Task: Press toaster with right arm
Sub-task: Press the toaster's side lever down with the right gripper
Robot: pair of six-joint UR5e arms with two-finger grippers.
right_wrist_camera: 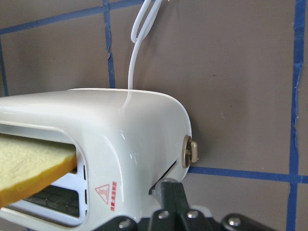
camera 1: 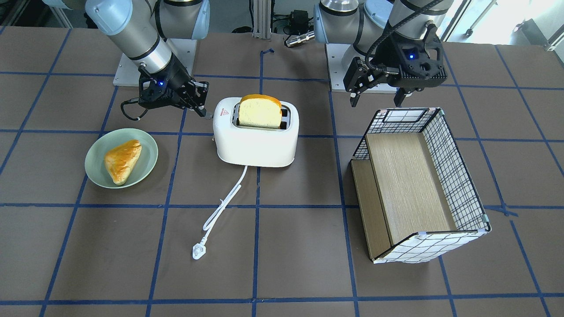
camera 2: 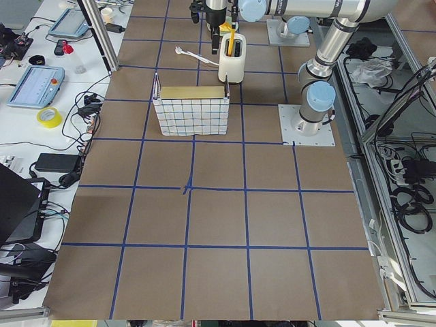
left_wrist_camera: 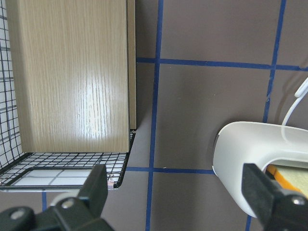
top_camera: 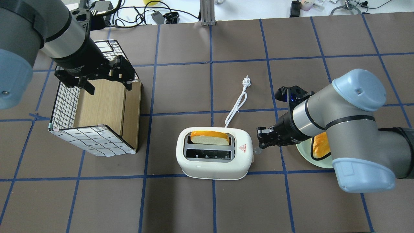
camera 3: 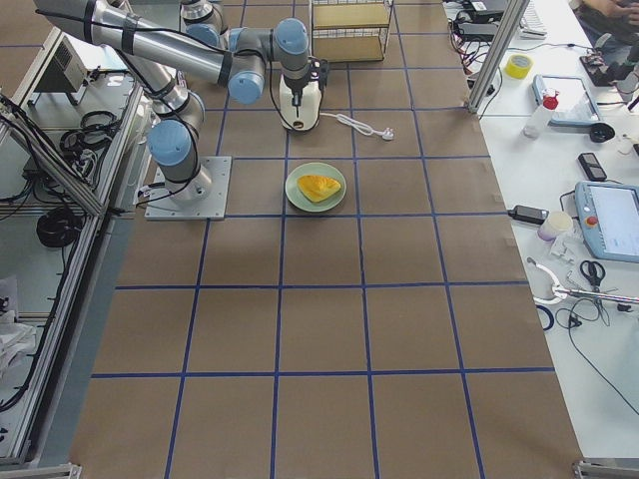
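Jaws, right: closed, fingers pressed together with nothing between them. My right gripper is tipped down at the right end of the toaster.
Jaws, left: spread wide and empty. My left gripper hangs over the wire basket at far left, well apart from the toaster.
Reason for closed jaws: in my judgement, shut fingers give one stiff tip for pushing a small knob. No grasp is called for.
Wire basket: lies on its side at the left, with a wooden shelf inside. It is not in my path.
Toaster: upright at the centre of the table, its lever end facing my right arm.
Bread slice: stands tall out of the far slot, and the near slot is empty. I judge the press not yet done.
Lever knob: small and grey, on the right end wall. My tip is just beside it; I cannot tell whether they touch.
Cord and plug: these trail off the far side, and the plug lies loose on the table, clear of my approach.
Plate: green, at the right under my right arm, holding a pastry. A low wrist could brush it.
Obstruction: none seen between tip and knob.
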